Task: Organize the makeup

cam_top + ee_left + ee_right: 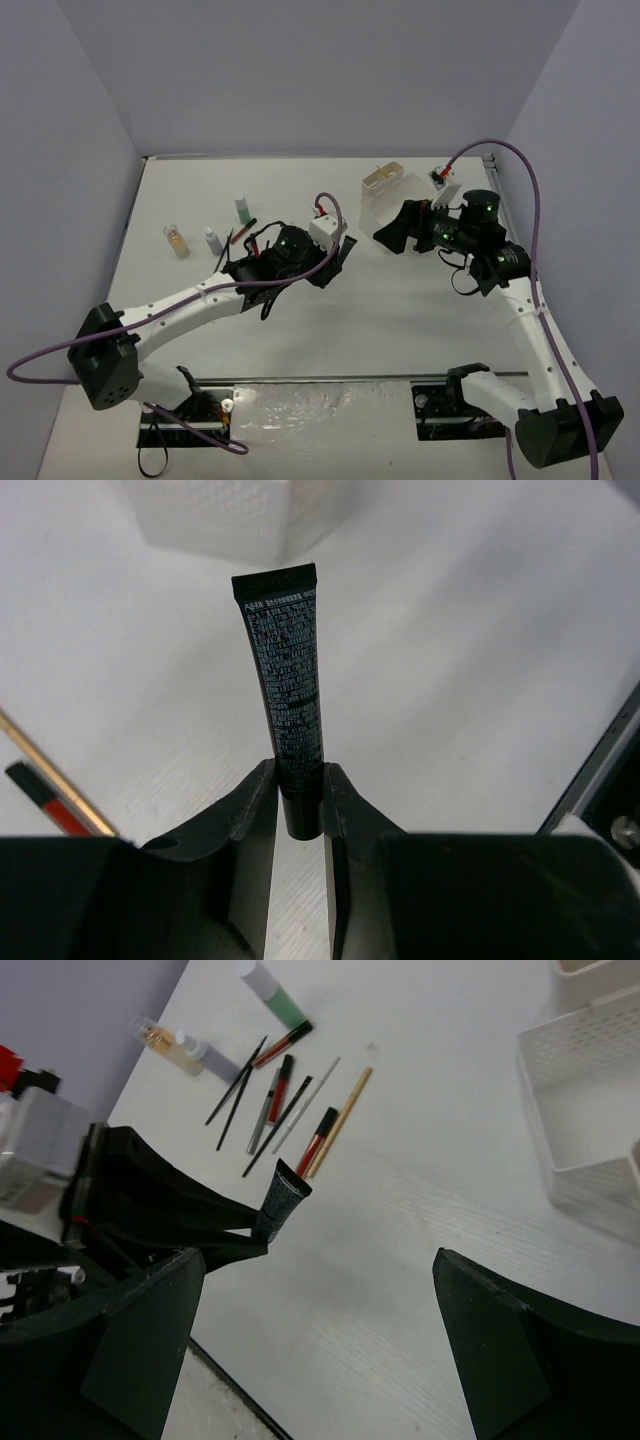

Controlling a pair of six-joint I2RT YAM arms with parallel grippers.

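Black tube (288,660) sits pinched at its cap end between the fingers of the left gripper (298,780), whose jaws are narrowed tight on it; its flat crimped end points away from the fingers, white print running along its side. From the right wrist view the tube leans up and out of those dark fingers, above the white table (400,1260), just beside the near ends of the pencils and brushes (280,1100). These thin sticks, black, red, tan and white, lie loosely fanned on the table. Past their far ends lie a green-and-white bottle (275,998), a grey bottle (215,1058) and an amber bottle (160,1038), close to the purple wall. The right gripper (318,1260) hangs over the table with its jaws wide apart and nothing between them, well apart from the tube. A white box (540,1090) with perforated walls and compartments stands just behind it. From above, the left gripper lies near the table's middle, between the bottles and the box
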